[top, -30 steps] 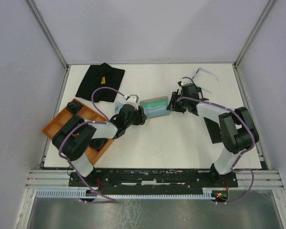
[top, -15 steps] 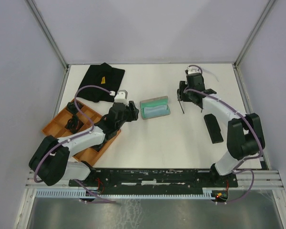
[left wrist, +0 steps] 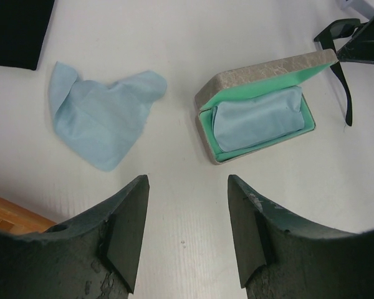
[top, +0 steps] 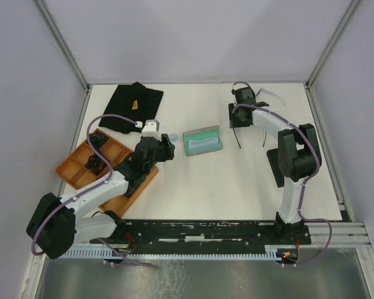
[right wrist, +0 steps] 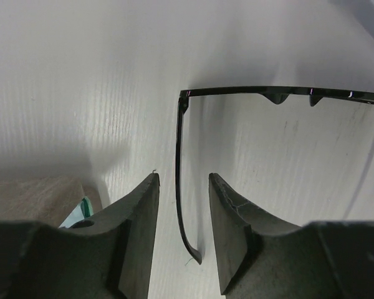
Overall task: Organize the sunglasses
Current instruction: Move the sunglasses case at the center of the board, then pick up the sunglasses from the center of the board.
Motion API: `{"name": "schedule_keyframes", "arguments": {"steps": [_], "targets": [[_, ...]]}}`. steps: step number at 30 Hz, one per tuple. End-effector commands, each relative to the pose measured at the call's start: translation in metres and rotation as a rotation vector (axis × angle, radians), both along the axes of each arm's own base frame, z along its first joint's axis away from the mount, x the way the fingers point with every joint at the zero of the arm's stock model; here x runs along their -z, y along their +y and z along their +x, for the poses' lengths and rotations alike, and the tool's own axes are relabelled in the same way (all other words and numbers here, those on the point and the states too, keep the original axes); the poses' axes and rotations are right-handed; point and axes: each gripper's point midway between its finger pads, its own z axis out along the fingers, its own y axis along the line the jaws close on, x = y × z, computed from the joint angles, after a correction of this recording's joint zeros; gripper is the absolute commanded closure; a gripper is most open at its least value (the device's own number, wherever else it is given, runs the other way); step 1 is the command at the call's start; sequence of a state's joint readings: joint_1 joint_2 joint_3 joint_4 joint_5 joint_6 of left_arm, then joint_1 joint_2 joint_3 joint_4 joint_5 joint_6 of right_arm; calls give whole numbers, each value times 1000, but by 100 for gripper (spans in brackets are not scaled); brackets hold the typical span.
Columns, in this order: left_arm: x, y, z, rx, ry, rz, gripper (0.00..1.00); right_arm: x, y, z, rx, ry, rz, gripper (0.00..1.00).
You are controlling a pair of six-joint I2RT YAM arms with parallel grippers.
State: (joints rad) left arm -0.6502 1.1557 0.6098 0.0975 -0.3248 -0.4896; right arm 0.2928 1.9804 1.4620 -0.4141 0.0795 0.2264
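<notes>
The black-framed sunglasses [top: 250,126] lie unfolded on the table at the far right; they also show in the right wrist view [right wrist: 280,92]. My right gripper [top: 235,122] [right wrist: 184,187] is open, with one temple arm of the black pair between its fingers, not pinched. The pale lavender sunglasses [top: 271,93] lie near the back right corner. My left gripper [top: 168,147] [left wrist: 187,193] is open and empty over bare table, between a light blue cloth [left wrist: 100,121] and the open grey case [left wrist: 262,112].
The grey case [top: 202,140] has a green lining and a blue cloth inside. A black oblong case [top: 278,167] lies at the right. A black pouch [top: 131,106] lies at the back left. An orange compartment tray [top: 81,163] sits at the left edge.
Both grippers have left the grey case, which stays open. My left arm drew back to the left. My right arm swung to the far right, over the black sunglasses.
</notes>
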Motion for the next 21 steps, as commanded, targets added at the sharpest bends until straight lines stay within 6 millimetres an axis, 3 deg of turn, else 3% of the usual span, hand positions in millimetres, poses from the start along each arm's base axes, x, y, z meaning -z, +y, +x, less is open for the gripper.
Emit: {"name": "schedule_keyframes", "arguments": {"steps": [1,14,21], "targets": [[-6,4,2,-39,-12,-27,40,-5,-2,15,-15,-13,-15,56],[-12,6,1,-47,-24,-30,41,9,1,22,-33,14,-13,74],[-18,7,1,-50,-36,-36,42,-13,-3,19,-50,-37,-21,93]]}}
